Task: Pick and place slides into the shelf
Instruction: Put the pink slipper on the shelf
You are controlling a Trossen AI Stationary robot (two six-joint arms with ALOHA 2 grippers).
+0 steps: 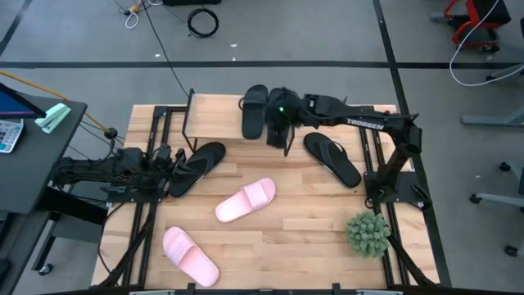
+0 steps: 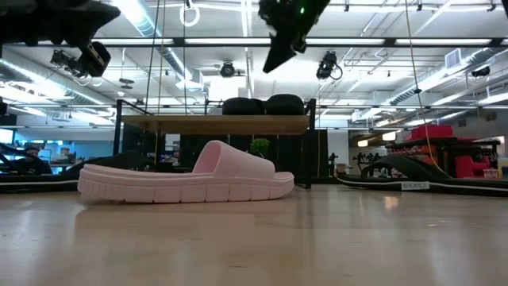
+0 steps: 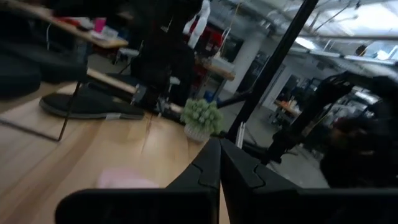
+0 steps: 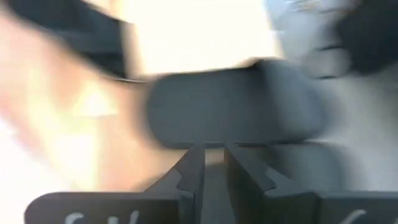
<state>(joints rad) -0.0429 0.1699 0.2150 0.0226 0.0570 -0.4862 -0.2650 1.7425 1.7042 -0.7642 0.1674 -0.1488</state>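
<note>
Two black slides [image 2: 242, 105] [image 2: 284, 104] lie side by side on the top board of the shelf [image 2: 182, 125] at the table's far edge. My right gripper [image 2: 278, 57] hangs above them, slanting down. Its fingers stand slightly apart with nothing between them, and one black slide [image 4: 236, 109] lies just beyond its tips. A pale pink slide [image 1: 246, 201] rests sole down mid-table, and a second one [image 1: 190, 256] lies near the front left. One black flip-flop [image 1: 201, 164] lies left of centre, another [image 1: 333, 160] on the right. My left gripper [image 3: 221, 163] waits shut at the table's left, raised.
A small potted plant [image 1: 368, 233] stands at the table's front right, next to the right arm's base. The shelf's thin black frame [image 1: 190, 111] rises at the far edge. Bare wood lies between the pink slides and the plant.
</note>
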